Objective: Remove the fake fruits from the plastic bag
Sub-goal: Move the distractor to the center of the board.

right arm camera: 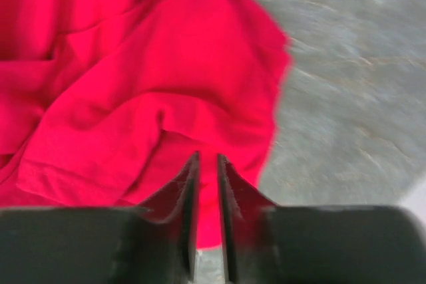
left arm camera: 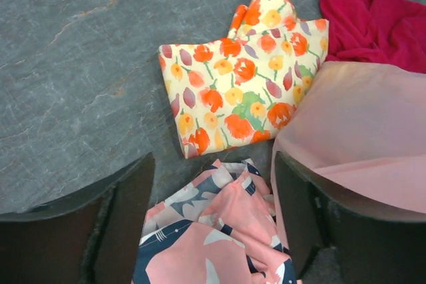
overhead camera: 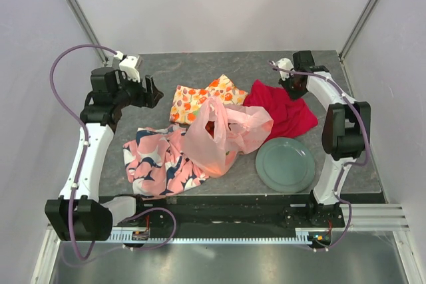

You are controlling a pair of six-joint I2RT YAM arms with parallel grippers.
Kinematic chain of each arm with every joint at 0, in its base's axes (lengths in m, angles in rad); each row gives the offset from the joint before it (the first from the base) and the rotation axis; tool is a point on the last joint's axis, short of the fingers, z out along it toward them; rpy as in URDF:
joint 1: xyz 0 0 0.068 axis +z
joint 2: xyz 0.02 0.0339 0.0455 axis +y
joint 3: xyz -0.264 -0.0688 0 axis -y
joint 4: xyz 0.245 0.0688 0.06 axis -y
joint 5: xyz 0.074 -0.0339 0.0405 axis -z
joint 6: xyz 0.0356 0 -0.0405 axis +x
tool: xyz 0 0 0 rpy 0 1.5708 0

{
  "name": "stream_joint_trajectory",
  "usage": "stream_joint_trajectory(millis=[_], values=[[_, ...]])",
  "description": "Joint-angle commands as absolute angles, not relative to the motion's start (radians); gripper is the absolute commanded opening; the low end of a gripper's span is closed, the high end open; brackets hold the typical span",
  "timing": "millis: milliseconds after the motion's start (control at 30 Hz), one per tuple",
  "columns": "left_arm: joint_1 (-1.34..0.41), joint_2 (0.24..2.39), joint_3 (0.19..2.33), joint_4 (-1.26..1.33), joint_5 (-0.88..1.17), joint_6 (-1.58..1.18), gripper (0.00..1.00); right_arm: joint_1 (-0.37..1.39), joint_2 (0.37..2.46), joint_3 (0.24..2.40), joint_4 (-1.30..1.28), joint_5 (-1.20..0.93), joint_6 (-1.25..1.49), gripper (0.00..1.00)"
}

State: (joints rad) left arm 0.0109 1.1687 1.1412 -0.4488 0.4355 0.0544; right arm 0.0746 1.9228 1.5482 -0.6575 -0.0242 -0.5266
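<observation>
step: opening up the bag (overhead camera: 229, 139); by my read no fruit is out yet
fruits (overhead camera: 212, 129): inside the bag; only a reddish shape shows through the film in the top view; can't tell which fruit, nor how many
bag position: mid-table (overhead camera: 200, 64), slumped and crinkled; lies over the near edge of the print cloth (left arm camera: 233, 91), the pink-navy cloth (overhead camera: 156, 161) and a corner of the red cloth (right arm camera: 120, 78); plate (overhead camera: 286, 164) just to its right
how to do it well: find the mouth first; it isn't readable from these views; pinch a single film layer at a handle or rim, not a bunched fold; lift enough to gape the mouth; hold that with one arm and go in with the other; film is thin and slippery, so close slowly and expect the bag to drag along; keep the tips off the three cloths, easy to snag one by mistake
left pincer (left arm camera: 214, 161): wide open; holds nothing; hangs above the bare table behind the pink-navy cloth with the bag's edge just beside its right finger; touches neither as far as I can see
right pincer (right arm camera: 208, 157): barely open, a thin slit between the tips; nothing visibly pinched; over the red cloth at the far right, well apart from the bag; view blurred, can't tell if the tips brush the cloth
risk: right arm is moving over the wrong fabric; needs to come across to the bag
</observation>
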Motion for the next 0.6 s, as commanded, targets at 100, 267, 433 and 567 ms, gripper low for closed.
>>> stream_joint_trajectory(millis=[100,267,433,567], values=[[0.011,1.192,1.155,-0.488,0.496,0.106,0.69,0.081,2.045,1.733,-0.736,-0.219,-0.540,0.01],[0.012,1.200,1.189,-0.518,0.495,0.126,0.63,0.084,2.143,1.833,-0.787,-0.253,-0.541,0.00],[0.011,1.242,1.227,-0.586,0.535,0.143,0.53,0.089,2.111,1.751,-0.854,-0.370,-0.590,0.00],[0.012,1.230,1.198,-0.637,0.560,0.164,0.56,0.101,2.094,1.695,-0.902,-0.394,-0.607,0.00]])
